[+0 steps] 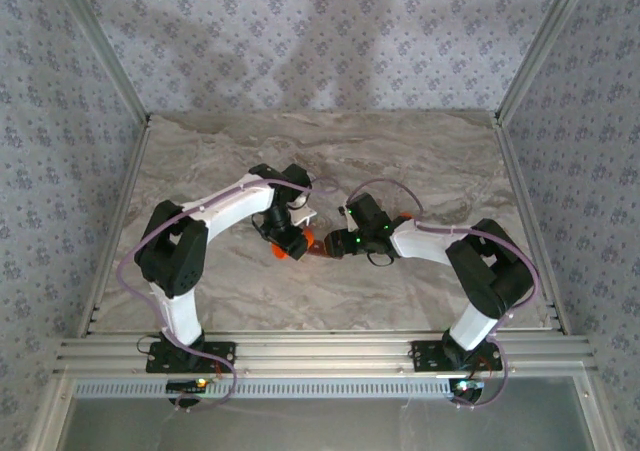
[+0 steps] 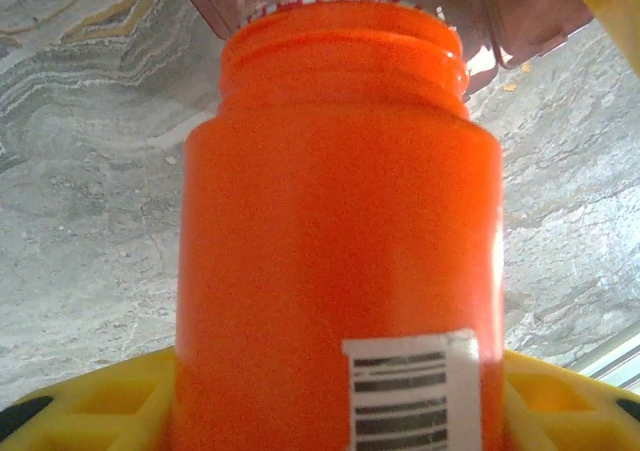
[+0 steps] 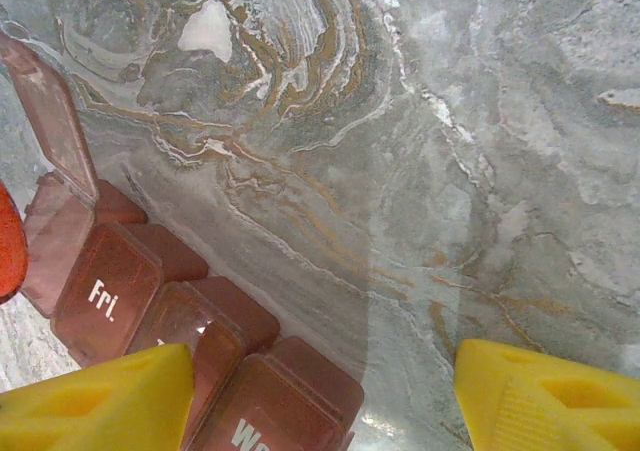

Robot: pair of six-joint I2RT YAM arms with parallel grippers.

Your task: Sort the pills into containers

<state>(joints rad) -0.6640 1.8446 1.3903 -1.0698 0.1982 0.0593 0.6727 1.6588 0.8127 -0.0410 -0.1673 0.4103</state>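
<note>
Our left claw (image 2: pixel 330 416) is clamped on the orange bottle (image 2: pixel 340 231), with yellow fingers (image 2: pixel 90 411) on either side of its body; the bottle's mouth points to 12 o'clock, where the containers (image 2: pixel 540 21) lie just past its rim. Our right claw (image 3: pixel 325 396) stands well open and grips nothing; its left finger (image 3: pixel 100 401) overlaps the strip and its other finger is over the bare marble table (image 3: pixel 450 171). From that claw the containers run from 7 toward 10 o'clock; we see a dark red-brown, see-through row of square compartments with white day lettering, the far lid tipped up and the lettered lids beside it down.
</note>
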